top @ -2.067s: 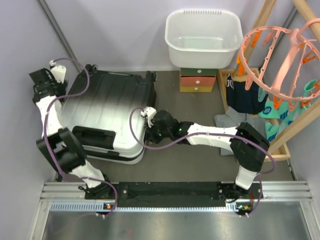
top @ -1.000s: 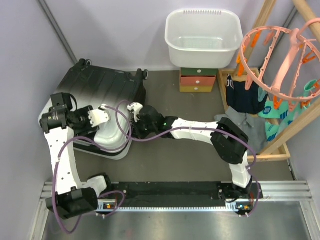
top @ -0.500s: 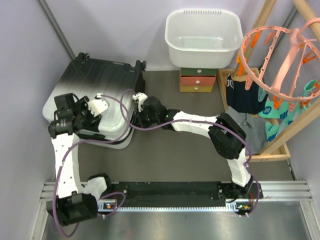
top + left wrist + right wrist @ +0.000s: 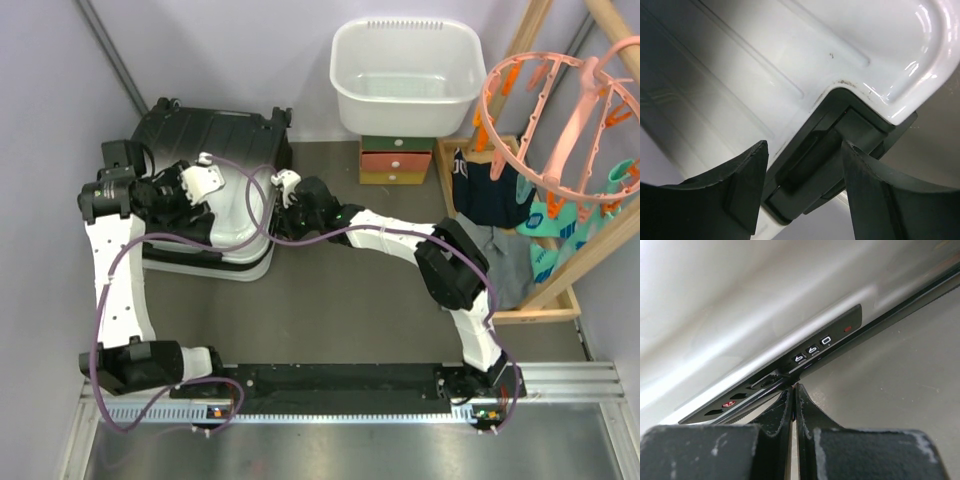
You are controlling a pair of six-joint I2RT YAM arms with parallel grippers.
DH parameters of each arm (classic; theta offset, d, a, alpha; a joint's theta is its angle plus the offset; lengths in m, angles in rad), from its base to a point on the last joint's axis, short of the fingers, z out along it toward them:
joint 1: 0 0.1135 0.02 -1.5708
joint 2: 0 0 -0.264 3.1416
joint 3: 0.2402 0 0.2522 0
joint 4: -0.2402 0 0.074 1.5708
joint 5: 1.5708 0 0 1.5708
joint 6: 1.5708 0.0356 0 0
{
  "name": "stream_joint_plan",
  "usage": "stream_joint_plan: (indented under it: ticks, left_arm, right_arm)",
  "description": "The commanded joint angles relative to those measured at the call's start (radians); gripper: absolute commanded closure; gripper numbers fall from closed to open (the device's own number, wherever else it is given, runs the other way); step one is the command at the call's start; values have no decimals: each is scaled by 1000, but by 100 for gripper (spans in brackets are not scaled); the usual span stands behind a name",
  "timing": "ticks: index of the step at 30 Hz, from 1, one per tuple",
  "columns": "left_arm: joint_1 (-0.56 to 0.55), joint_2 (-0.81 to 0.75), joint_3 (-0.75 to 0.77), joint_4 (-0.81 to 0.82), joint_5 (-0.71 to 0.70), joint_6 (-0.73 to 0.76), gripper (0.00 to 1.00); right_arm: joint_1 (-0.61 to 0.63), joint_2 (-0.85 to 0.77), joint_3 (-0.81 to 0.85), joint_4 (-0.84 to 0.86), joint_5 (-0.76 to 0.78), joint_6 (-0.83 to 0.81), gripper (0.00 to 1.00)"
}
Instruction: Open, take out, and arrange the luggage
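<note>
At the far side of the grey-brown surface (image 4: 340,320) in front of me, a white plastic basket (image 4: 405,118) stands against a pale lilac wall (image 4: 240,60), with a small drawer box (image 4: 397,160) in green, orange and yellow just below it in the overhead view. To my right leans a wooden rack (image 4: 590,250) carrying a round pink peg hanger (image 4: 585,105) with orange clips. A dark navy garment (image 4: 490,195) lies in the rack's wooden base and teal cloth (image 4: 560,235) hangs from the hanger, above a crumpled grey cloth (image 4: 452,240).

Ribbed black-to-white luggage (image 4: 215,135) lies flat at far left.
</note>
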Motion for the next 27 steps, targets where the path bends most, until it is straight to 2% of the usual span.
stream_joint_plan:
  ticks: [1,5,7,13,17,20,27]
  left_arm:
    - [-5,-50,47,-297,60,97,35]
    - [-5,-102,-132,-296,-38,201,33]
    - [-5,-113,-175,-294,-63,249,33]
    - [-3,-64,-123,-278,-8,215,31]
    - [-5,-64,-151,-195,-24,200,29]
    - [-11,-44,-184,-204,-78,237,28]
    - [-43,-61,-295,5,-136,226,28]
  right_arm:
    - [1,-8,78,97,-38,-24,100]
    - [0,-17,58,106,-35,-26,100]
    - [0,-17,58,106,-33,-26,100]
    - [0,-14,48,109,-35,-23,100]
    - [0,-14,44,107,-30,-23,100]
    - [0,-16,42,104,-29,-21,100]
    - [0,-6,52,106,-41,-17,100]
